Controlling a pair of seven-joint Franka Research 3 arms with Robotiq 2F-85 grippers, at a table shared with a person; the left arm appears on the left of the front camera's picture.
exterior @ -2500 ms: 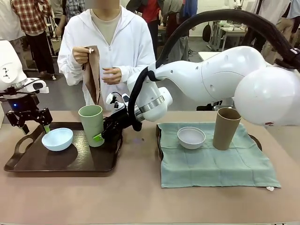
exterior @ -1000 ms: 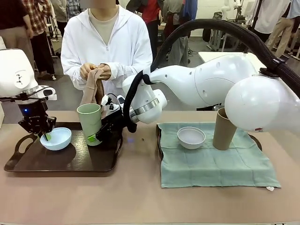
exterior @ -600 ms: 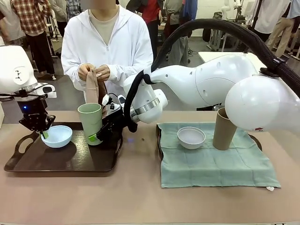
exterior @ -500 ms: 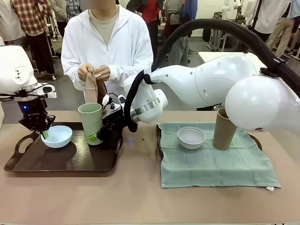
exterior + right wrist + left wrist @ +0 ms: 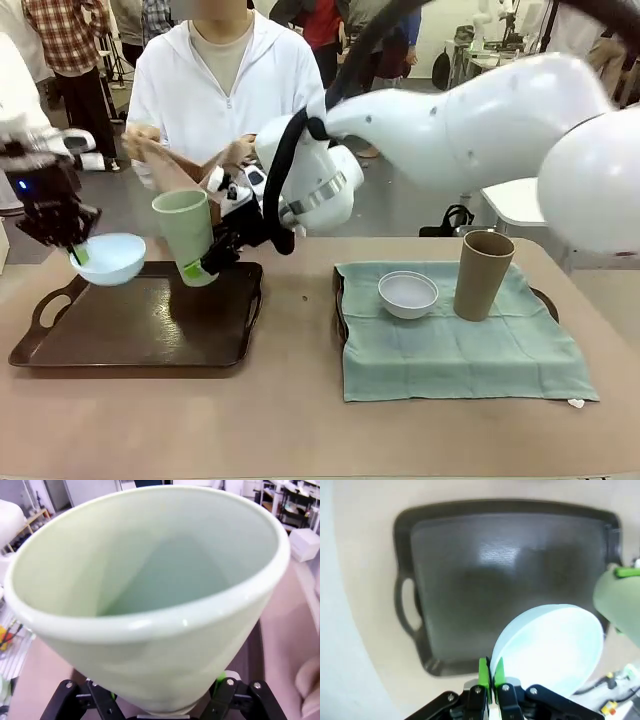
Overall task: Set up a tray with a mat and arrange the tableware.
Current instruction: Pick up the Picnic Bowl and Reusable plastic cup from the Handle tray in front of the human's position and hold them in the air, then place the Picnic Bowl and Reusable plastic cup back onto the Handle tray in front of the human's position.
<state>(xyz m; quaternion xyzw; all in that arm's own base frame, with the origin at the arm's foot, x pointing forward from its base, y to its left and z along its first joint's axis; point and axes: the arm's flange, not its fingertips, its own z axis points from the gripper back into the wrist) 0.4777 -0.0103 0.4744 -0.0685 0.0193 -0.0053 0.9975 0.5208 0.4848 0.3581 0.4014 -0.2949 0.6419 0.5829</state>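
Pale blue bowl (image 5: 110, 259) rim-pinched by left pincer (image 5: 491, 673), green cup (image 5: 183, 232) gripped by right pincer (image 5: 203, 266), above dark tray (image 5: 150, 322)

One tray (image 5: 130, 345) lies on the left half of the tabletop (image 5: 300, 420). The left pincer (image 5: 75, 252) holds the left bowl (image 5: 108, 258) by its rim over that tray's far left corner. The right pincer (image 5: 200, 268) holds the left cup (image 5: 185, 235), tilted, over its far edge. On the right half, a mat (image 5: 460, 350) covers a second tray (image 5: 339, 300). The right bowl (image 5: 408, 292) sits on the mat, with the right cup (image 5: 482, 273) upright to its right.
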